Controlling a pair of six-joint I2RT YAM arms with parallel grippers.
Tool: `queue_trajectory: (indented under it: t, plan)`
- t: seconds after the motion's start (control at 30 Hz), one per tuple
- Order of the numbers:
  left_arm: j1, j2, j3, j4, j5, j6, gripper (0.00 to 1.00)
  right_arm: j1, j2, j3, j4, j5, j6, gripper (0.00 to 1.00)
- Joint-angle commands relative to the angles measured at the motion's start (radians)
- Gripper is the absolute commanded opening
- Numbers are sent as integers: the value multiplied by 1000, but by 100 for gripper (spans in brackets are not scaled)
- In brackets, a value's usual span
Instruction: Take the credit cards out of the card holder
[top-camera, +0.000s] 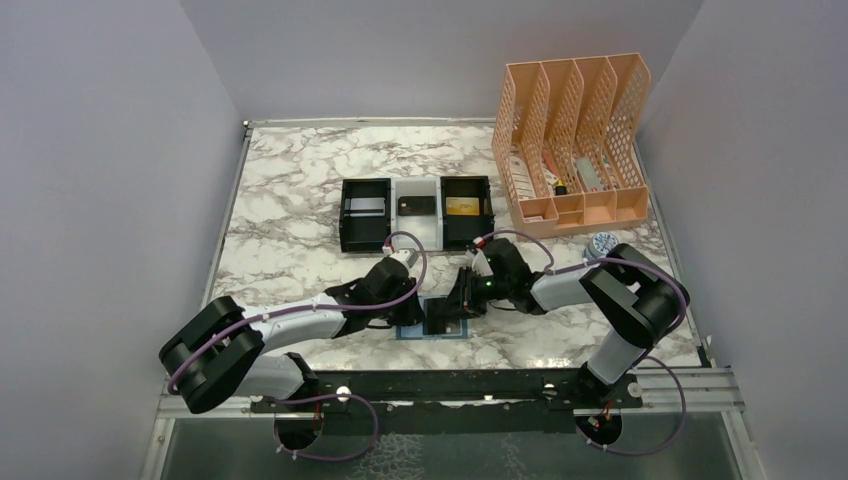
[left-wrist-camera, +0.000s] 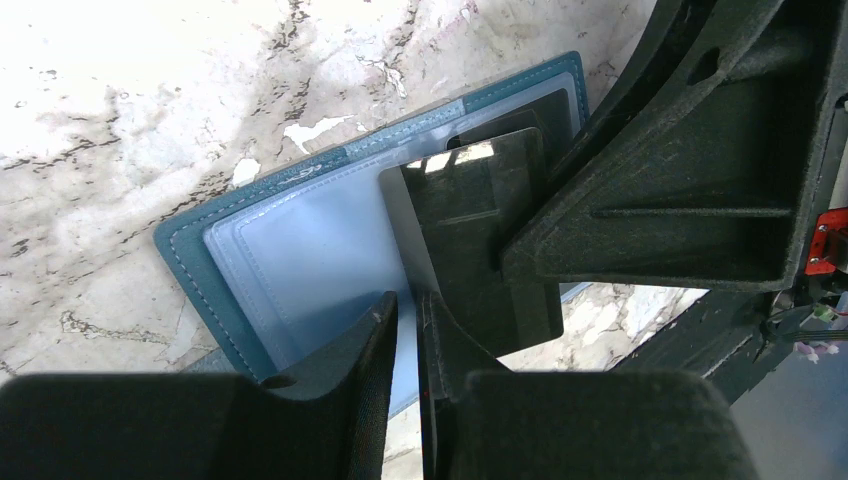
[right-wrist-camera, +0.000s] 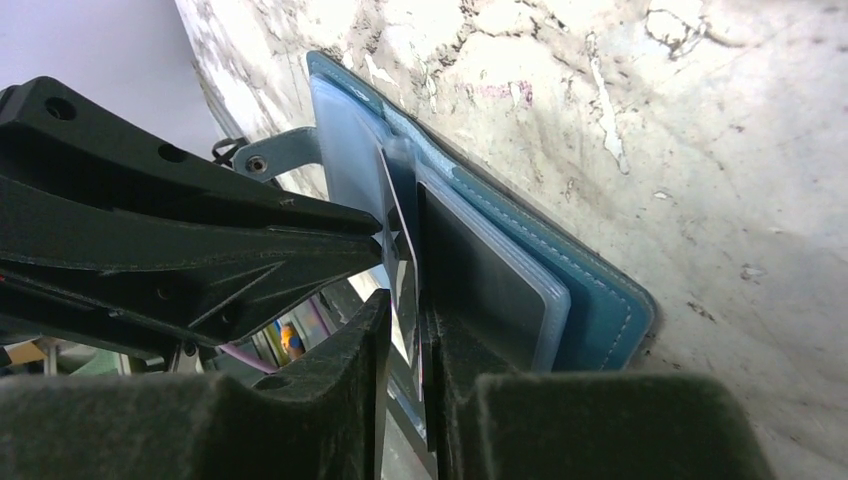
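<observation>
The blue card holder (top-camera: 408, 333) lies open near the table's front edge, between both grippers. In the left wrist view its light blue inside (left-wrist-camera: 290, 250) faces up, and a black credit card (left-wrist-camera: 470, 220) sticks partly out of a pocket. My left gripper (left-wrist-camera: 408, 315) is closed to a narrow slit on the card's near edge. My right gripper (right-wrist-camera: 403, 305) is closing on the same card (right-wrist-camera: 400, 250), seen edge-on and lifted off the holder (right-wrist-camera: 590, 290). In the top view the left gripper (top-camera: 408, 303) and right gripper (top-camera: 458, 300) meet over the card (top-camera: 440, 318).
A black-and-white three-compartment tray (top-camera: 392, 195) stands behind, holding a silvery card (top-camera: 365, 207), a black card (top-camera: 416, 205) and a gold card (top-camera: 461, 207). A peach file organiser (top-camera: 575, 140) stands back right. A small round object (top-camera: 603, 243) lies beside the right arm.
</observation>
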Motion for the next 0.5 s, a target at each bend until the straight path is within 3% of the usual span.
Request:
queue_trajectory:
  t: [0.0, 0.17, 0.47]
  plan:
    - [-5, 13, -13, -79, -50, 14, 17, -3, -18, -24, 11, -1, -1, 15]
    - [-6, 6, -6, -104, -63, 19, 16, -3, -44, -35, 19, 7, -1, 2]
    - [-6, -46, -12, -115, -92, 0, 17, -3, -184, -24, -133, 127, -65, 1]
